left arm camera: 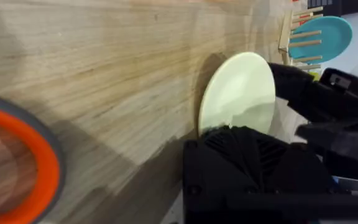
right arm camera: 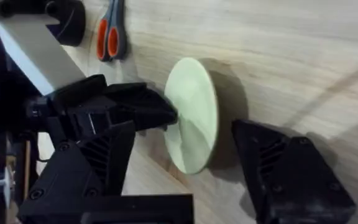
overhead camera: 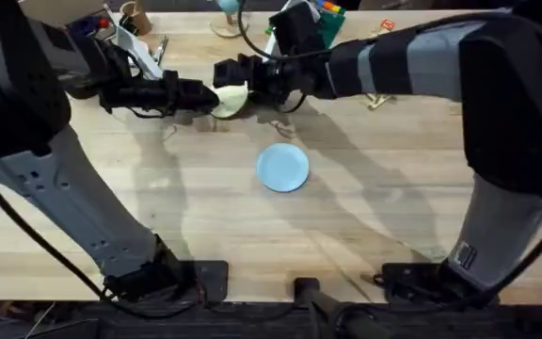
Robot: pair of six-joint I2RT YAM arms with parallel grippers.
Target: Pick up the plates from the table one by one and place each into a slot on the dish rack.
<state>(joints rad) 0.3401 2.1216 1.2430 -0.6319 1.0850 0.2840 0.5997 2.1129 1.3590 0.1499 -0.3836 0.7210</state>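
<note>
Yellow plate (overhead camera: 231,100) stands up on its edge on the table (overhead camera: 374,217), far from the arm bases, right between the 2 pincers. Left pincer (overhead camera: 205,95) comes at it from one side and seems clamped on its rim. Right pincer (right arm camera: 207,146) comes from the other side with its fingers apart, 1 on each face of the plate, so it looks ready to take it. Blue plate (overhead camera: 282,168) lies flat nearer the middle, well apart. Rack (left arm camera: 300,37) stands to the right of the yellow plate and already holds a teal dish (left arm camera: 328,34). Orange scissors (right arm camera: 107,34) lie near, out of the way.
</note>
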